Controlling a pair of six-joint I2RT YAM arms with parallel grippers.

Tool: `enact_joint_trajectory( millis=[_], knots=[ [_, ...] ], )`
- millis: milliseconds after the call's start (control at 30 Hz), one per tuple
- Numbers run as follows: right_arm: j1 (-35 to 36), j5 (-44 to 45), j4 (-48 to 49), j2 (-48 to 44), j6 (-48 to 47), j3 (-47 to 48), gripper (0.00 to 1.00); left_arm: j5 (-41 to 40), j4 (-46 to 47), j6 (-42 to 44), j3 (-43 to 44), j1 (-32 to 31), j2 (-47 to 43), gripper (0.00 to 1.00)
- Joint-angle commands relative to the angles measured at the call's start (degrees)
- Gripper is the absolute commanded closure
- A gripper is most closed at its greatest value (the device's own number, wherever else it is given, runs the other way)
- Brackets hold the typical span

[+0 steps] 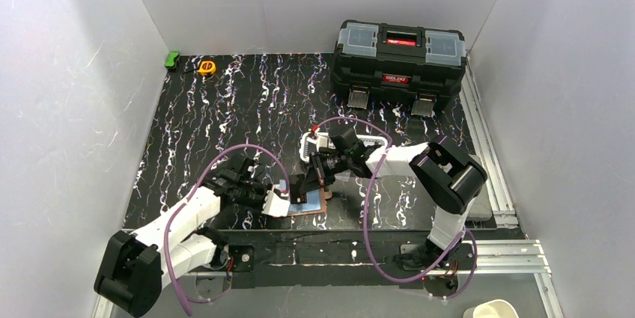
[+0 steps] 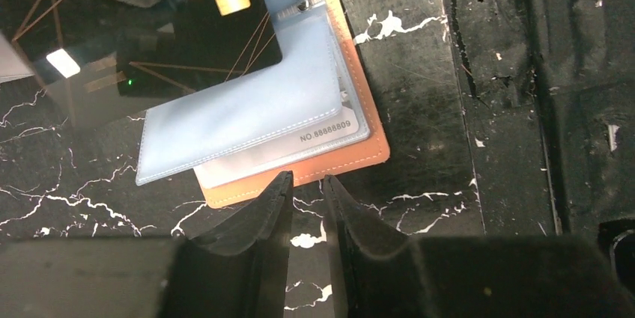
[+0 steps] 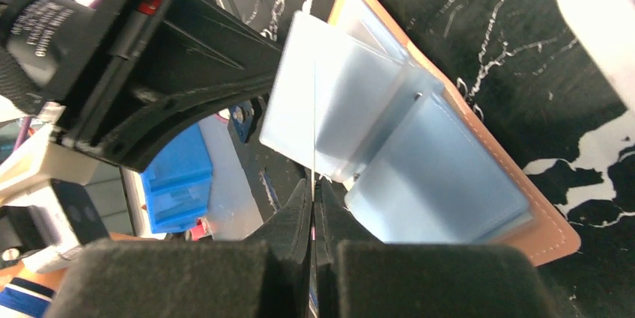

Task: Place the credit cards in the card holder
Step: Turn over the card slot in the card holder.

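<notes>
Salmon leather and pale blue pockets: the card holder (image 2: 344,162) lies open and flat on the counter (image 1: 247,108), with both arms crowding it.

On the left, the left gripper (image 2: 307,183) has its jaws a narrow slit apart with nothing between them, and its tips sit just short of the holder's near edge. Straight ahead of those tips a pale numbered card (image 2: 322,135) is already tucked under a blue pocket (image 2: 239,116). Beyond that hangs the black card (image 2: 217,34), chip showing, lying over the pocket's far end.

Over to the right gripper (image 3: 314,187). Its jaws are pressed together on a thin card seen edge-on, hovering right above the holder's upstanding blue flaps. By my reckoning that is the black one.

The card looks light, stiff and slick. I'd pinch it at one short end so the leading end stays free to find a slot. The holder looks soft and light and would likely skid unless its rim is pinned down. The floppy flaps could easily fold and block the slot mouth.

Both grippers are working nearly tip to tip, so there's little room. A white basket (image 1: 352,142) sits just behind the right gripper, and a black toolbox (image 1: 399,52) sits well beyond it. A yellow tape measure (image 1: 207,67) lies far off from the left gripper, out of play.
</notes>
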Motion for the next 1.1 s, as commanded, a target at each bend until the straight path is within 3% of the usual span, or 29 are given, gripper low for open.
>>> enact_joint_trajectory(
  millis=[0, 233, 533, 767, 1067],
  knots=[
    [0.21, -0.31, -4.99, 1.99, -2.64, 2.2, 0.99, -0.03, -4.68, 0.57, -0.35, -0.29, -2.33, 0.8],
    [0.21, 0.11, -8.47, 4.45, -4.11, 4.11, 0.99, 0.05, -9.27, 3.99, 2.37, 0.15, -3.62, 0.86],
    [0.26, -0.43, -10.44, 4.53, -5.26, 5.65, 0.99, 4.36, 1.94, 2.32, 4.67, 0.09, 4.95, 0.81],
    [0.06, -1.1, -9.78, 3.48, -4.74, 5.28, 0.99, 4.28, 4.79, 7.46, 3.98, -0.36, 11.78, 0.8],
    [-2.48, -0.79, -6.81, 0.47, -2.01, 0.13, 0.99, 3.12, 0.05, 14.39, 1.88, -0.64, 11.11, 0.81]
  ],
)
